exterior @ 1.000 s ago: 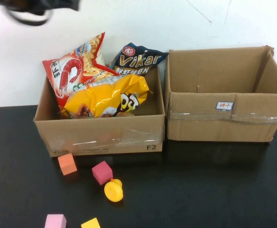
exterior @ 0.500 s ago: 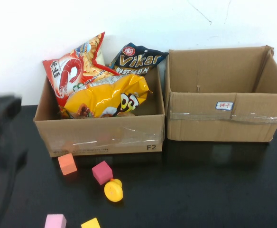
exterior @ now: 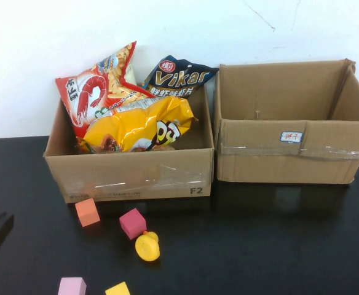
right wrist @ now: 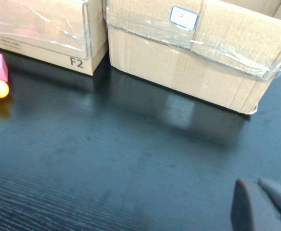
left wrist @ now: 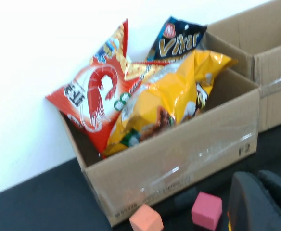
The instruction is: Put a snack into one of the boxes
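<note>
The left cardboard box (exterior: 130,178) holds three snack bags: a red shrimp-print bag (exterior: 96,92), a yellow bag (exterior: 136,126) and a dark blue Vikar bag (exterior: 179,77). The right box (exterior: 290,160) has nothing visible inside. In the left wrist view the same red bag (left wrist: 95,96), yellow bag (left wrist: 164,96) and Vikar bag (left wrist: 176,41) fill that box (left wrist: 179,163). My left gripper (left wrist: 257,177) hangs shut and holds nothing, high above the table, away from the cubes. My right gripper (right wrist: 251,183) is shut and bare above the black table, short of the right box (right wrist: 193,62).
Foam cubes lie before the left box: orange (exterior: 87,212), pink (exterior: 132,222), a paler pink one (exterior: 72,286) and a yellow one (exterior: 117,289). A yellow duck toy (exterior: 147,246) sits among them. The boxes stand side by side against a white wall.
A dark blurred arm swept from the top left down the left side and still shows at the lower left edge of the high view. Boxes, bags and toys have not moved.
</note>
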{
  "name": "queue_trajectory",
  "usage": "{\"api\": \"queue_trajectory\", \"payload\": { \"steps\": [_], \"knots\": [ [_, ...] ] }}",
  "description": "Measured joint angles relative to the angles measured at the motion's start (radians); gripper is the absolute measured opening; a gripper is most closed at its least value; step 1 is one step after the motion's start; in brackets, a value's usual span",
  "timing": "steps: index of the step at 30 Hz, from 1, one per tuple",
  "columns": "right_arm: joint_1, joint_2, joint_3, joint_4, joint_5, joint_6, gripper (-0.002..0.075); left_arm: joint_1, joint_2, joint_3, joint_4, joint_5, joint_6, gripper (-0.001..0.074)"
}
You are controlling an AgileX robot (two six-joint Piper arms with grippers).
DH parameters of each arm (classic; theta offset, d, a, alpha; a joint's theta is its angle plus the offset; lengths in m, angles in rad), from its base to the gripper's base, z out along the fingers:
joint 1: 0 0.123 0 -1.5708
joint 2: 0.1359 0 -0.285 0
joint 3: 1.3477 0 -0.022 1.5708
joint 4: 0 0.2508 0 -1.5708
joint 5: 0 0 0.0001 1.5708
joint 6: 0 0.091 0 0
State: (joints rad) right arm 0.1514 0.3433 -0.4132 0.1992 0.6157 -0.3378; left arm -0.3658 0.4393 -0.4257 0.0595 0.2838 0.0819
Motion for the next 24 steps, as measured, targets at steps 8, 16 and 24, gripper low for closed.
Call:
{"api": "queue_trajectory", "payload": {
  "steps": [8,16,24],
  "knots": [
    [0.000,-0.002,0.000,0.000,-0.002,-0.006,0.0003,0.000,0.000,0.005,-0.001,0.012,0.000,-0.0001],
    [0.000,-0.002,0.000,0.000,-0.002,-0.006,0.0003,0.000,0.000,0.005,-0.001,0.033,0.000,-0.0001],
    [0.000,-0.002,0.000,0.013,0.004,-0.006,0.0003,0.009,-0.104,0.103,0.048,-0.034,-0.013,-0.0001]
  ]
}}
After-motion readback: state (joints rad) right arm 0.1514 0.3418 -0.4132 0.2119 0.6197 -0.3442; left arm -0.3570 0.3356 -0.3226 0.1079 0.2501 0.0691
